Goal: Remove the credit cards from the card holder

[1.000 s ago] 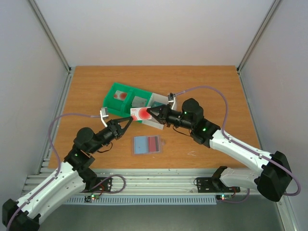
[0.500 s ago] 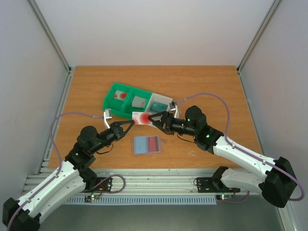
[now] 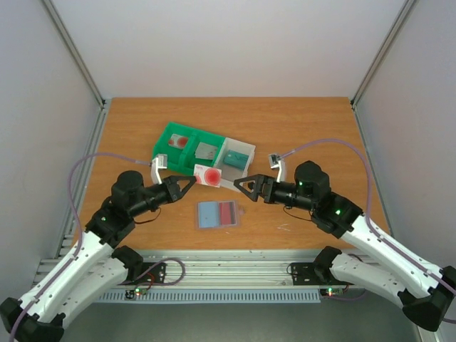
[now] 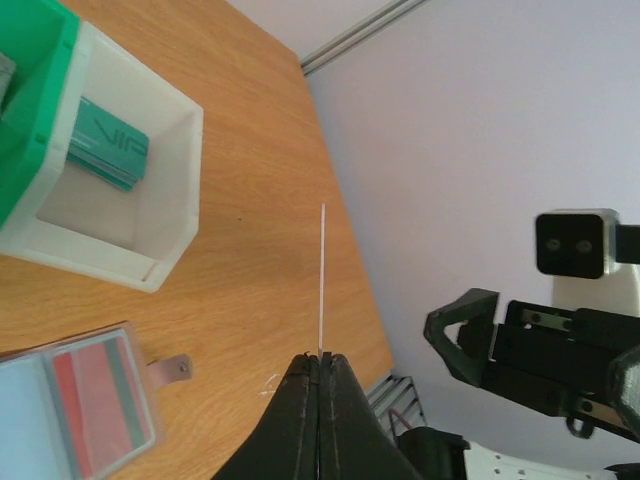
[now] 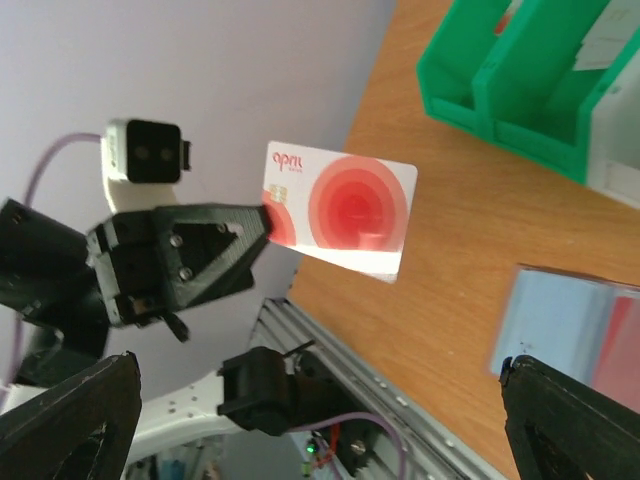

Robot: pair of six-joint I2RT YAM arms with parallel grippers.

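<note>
A white credit card with a red round patch (image 3: 208,174) hangs above the table, pinched at one short end by my shut left gripper (image 3: 189,182). The left wrist view shows this card (image 4: 322,280) edge-on as a thin white line rising from the closed left gripper (image 4: 320,358). My right gripper (image 3: 241,187) stands open just right of the card, not touching it; from its own camera the card (image 5: 340,205) faces me with the left gripper (image 5: 262,222) beside it. The slate-blue card holder (image 3: 217,214) lies open and flat below, a reddish card in its right half.
A green-and-white three-compartment tray (image 3: 162,142) sits behind the card, with a card in each green section and a teal card (image 4: 105,150) in the white one. The metal rail (image 3: 228,267) runs along the near table edge.
My right gripper has opened, let go of the white card and drawn back to the right. The left gripper has kept hold of the card and shifted slightly.
</note>
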